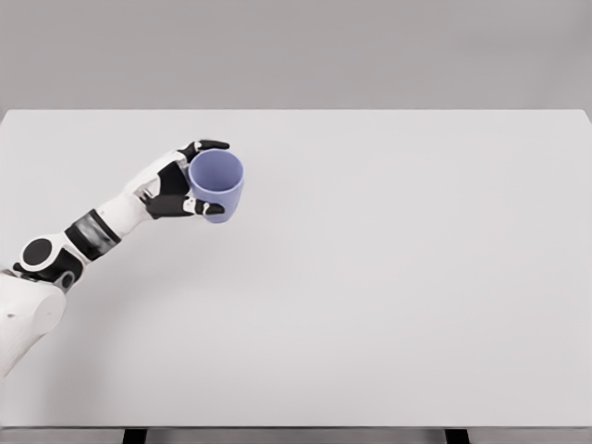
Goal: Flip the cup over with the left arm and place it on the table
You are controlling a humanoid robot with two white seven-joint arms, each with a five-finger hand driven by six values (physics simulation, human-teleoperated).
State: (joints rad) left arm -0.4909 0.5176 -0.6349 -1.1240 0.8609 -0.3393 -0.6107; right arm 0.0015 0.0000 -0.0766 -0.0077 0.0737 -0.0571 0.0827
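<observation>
A light purple cup (217, 185) is at the left of the white table (388, 277), its open mouth facing up and toward me. My left hand (190, 180) wraps it from the left, with dark fingers curled over the rim at the top and along its lower side. Whether the cup's base touches the table or hangs just above it I cannot tell. The left arm comes in from the lower left. No right arm shows.
The white table fills most of the view, with its far edge (296, 111) against a grey wall. Two dark legs show under the near edge (296, 427).
</observation>
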